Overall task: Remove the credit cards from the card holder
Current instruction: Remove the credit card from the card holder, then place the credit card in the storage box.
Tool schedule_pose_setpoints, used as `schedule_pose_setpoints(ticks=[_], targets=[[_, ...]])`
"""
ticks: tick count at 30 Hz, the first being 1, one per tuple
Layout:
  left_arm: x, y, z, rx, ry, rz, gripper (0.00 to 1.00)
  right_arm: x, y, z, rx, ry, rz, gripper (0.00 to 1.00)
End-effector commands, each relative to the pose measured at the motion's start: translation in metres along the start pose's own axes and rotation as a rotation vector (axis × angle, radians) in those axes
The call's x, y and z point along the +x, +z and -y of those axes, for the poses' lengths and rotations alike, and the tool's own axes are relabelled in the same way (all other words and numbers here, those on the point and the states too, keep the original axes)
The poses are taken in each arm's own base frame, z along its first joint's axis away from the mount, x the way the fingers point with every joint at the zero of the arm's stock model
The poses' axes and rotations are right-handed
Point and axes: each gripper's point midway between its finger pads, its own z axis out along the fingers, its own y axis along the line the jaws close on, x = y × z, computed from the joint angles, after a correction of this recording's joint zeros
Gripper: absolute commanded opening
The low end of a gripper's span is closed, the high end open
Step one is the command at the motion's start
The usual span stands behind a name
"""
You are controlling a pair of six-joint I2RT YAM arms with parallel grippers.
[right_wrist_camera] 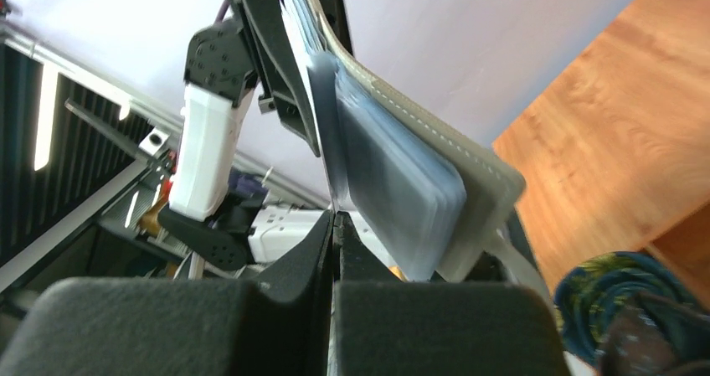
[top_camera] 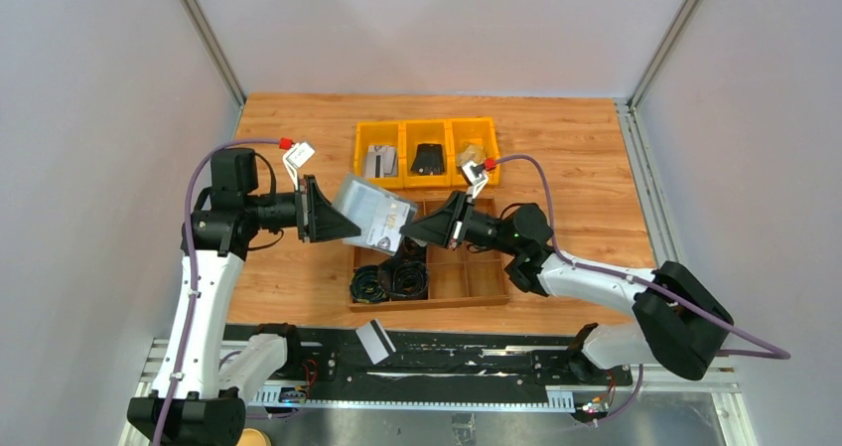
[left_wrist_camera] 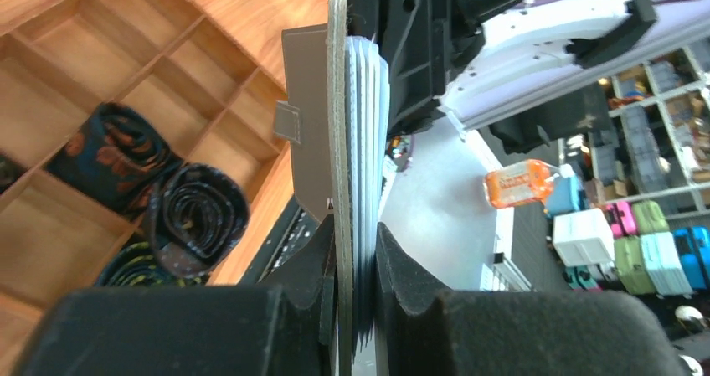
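Left pincer (left_wrist_camera: pixel 356 254) tight on one card holder (left_wrist_camera: pixel 306 125), right pincer (right_wrist_camera: pixel 335 229) tight on one credit card (right_wrist_camera: pixel 323 121).

In mid-frame both arms reach inward, the left claw (top_camera: pixel 338 218) pointing right and clamped on the card holder (top_camera: pixel 377 213), the right claw (top_camera: pixel 407 235) pointing left, fingers pressed together.

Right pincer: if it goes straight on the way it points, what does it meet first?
The silvery credit cards in the flat grey folding card holder clamped by the left pincer; the right pincer looks shut on one card's edge.
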Motion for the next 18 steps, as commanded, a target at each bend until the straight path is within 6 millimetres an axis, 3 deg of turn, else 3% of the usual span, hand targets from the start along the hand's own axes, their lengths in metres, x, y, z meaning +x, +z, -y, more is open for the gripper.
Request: schedule_pose_setpoints(ticks=[1, 6, 9, 12, 15, 16, 17, 18], targets=[[-0.011, -0.005, -0.023, -0.17, 0.074, 0.039, 0.13, -0.032, -0.023, -0.003, 0.005, -0.025, 0.065, 0.0], [-0.012, -0.014, -0.066, -0.376, 0.104, 0.035, 0.13, -0.06, -0.042, 0.013, 0.116, -0.048, 0.052, 0.0], [-0.009, -0.016, -0.077, -0.419, 0.107, 0.016, 0.12, -0.084, -0.053, 0.039, 0.229, -0.068, 0.054, 0.0], [-0.002, -0.014, -0.079, -0.403, 0.081, -0.012, 0.12, -0.108, -0.058, 0.079, 0.39, -0.119, 0.035, 0.0], [0.009, -0.011, -0.082, -0.371, 0.054, -0.045, 0.13, -0.135, -0.046, 0.118, 0.534, -0.196, -0.022, 0.0], [0.013, -0.01, -0.083, -0.361, 0.043, -0.057, 0.13, -0.14, -0.039, 0.139, 0.559, -0.188, -0.048, 0.0], [0.016, -0.009, -0.082, -0.348, 0.046, -0.068, 0.13, -0.152, -0.03, 0.14, 0.555, -0.203, -0.053, 0.0], [0.02, -0.009, -0.081, -0.339, 0.049, -0.08, 0.13, -0.158, -0.023, 0.155, 0.567, -0.192, -0.064, 0.0]])
